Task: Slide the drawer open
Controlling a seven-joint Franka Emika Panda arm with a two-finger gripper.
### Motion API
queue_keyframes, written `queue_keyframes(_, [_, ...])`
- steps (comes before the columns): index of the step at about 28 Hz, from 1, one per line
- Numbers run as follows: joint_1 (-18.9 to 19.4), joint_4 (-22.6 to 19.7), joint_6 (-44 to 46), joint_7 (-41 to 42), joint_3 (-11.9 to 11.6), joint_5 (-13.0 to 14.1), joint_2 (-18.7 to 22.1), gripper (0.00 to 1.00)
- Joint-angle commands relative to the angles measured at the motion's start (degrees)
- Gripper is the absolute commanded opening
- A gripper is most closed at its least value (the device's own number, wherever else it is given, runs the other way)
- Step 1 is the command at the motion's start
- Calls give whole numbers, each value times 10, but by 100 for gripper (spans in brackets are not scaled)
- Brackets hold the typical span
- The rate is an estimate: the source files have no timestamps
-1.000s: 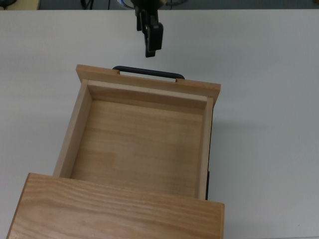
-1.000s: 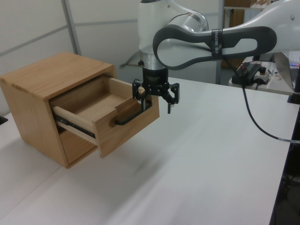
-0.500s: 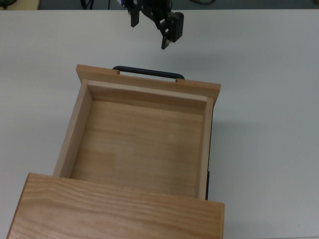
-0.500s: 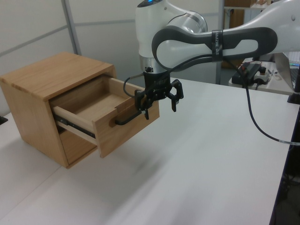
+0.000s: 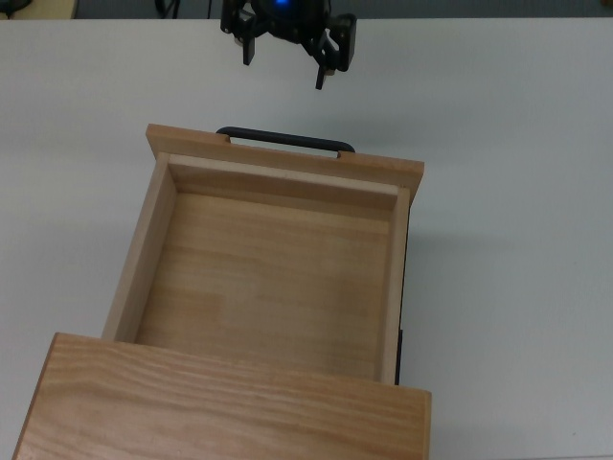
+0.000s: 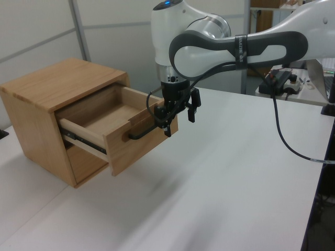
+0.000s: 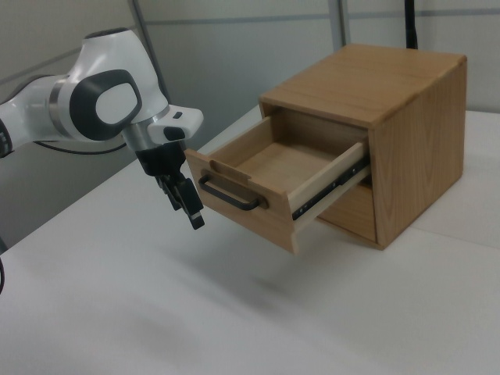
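Note:
The light wood drawer (image 5: 268,278) stands pulled far out of its cabinet (image 5: 225,407), its inside bare. Its wider front panel (image 5: 287,161) carries a thin black bar handle (image 5: 285,140). My gripper (image 5: 284,69) hangs open and holds nothing, a short way beyond the handle and clear of it. In the left view the gripper (image 6: 179,120) is just to the right of the handle (image 6: 142,134), level with the front panel (image 6: 137,146). The right view has the gripper (image 7: 187,205) to the left of the handle (image 7: 230,198), with a gap between them.
The cabinet sits on a white table (image 6: 220,178). A black cable (image 6: 285,133) runs from the arm across the table's right side in the left view, with equipment (image 6: 282,81) on a bench behind. Metal slide rails (image 7: 328,190) show along the drawer's side.
The gripper has turned about its axis and drawn back a little from the handle, with its fingers spread wide across. The drawer has not moved.

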State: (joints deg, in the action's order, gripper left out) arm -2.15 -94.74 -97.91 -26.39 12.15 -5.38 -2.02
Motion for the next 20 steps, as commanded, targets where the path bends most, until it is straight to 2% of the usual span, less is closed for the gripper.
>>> queue_keyframes(1, [-2,1,13,55,-6,9,4,100])
queue_keyframes(5, [-6,1,13,84,-12,28,6,100])
queue_keyframes(6, [-7,1,13,99,-17,46,7,100])
queue_keyframes(10, [-6,1,13,135,-32,80,7,100])
queue_keyframes(20, [-7,10,14,145,-35,78,3,100])
